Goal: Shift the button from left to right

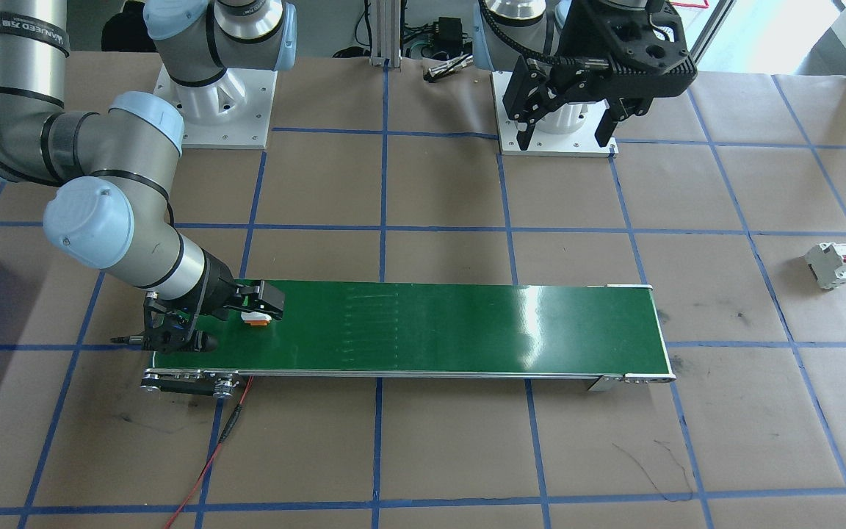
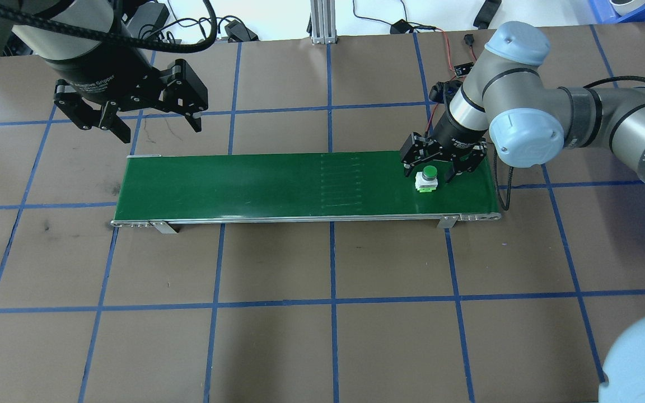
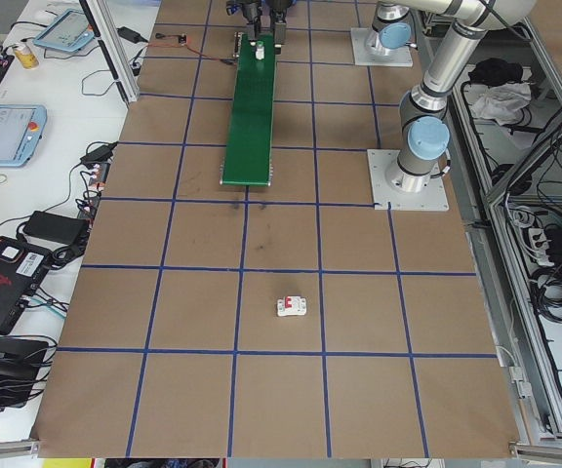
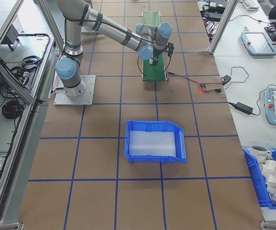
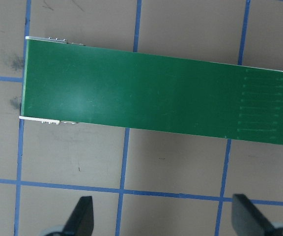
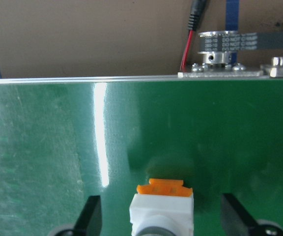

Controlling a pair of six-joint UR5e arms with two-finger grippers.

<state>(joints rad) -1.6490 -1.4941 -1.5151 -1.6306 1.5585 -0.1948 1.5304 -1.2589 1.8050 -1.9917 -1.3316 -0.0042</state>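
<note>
While the right arm (image 2: pixel 580 106) reaches in low with its wrist bent down over the right end of the green conveyor belt (image 2: pixel 277 184), the left arm (image 2: pixel 76 45) hangs high above the belt's left end, wrist pointing down.

Right gripper (image 2: pixel 437 173) sits at belt level, fingers spread either side of the button (image 2: pixel 426 179) — not touching it, gaps visible both sides in the right wrist view. Left gripper (image 2: pixel 157 120) is spread wide with nothing between the fingers; its wrist camera sees only bare belt and table between the tips.

Button stands on the belt near the right end, green cap up. Overhead shows the cap; the right wrist view shows the white body and orange base instead.

White circuit breaker (image 1: pixel 830 264) with red lever lies on the table, well apart from the belt — seen only in the front and left views. Blue bin (image 4: pixel 155 141) shows fully only in the right view.
</note>
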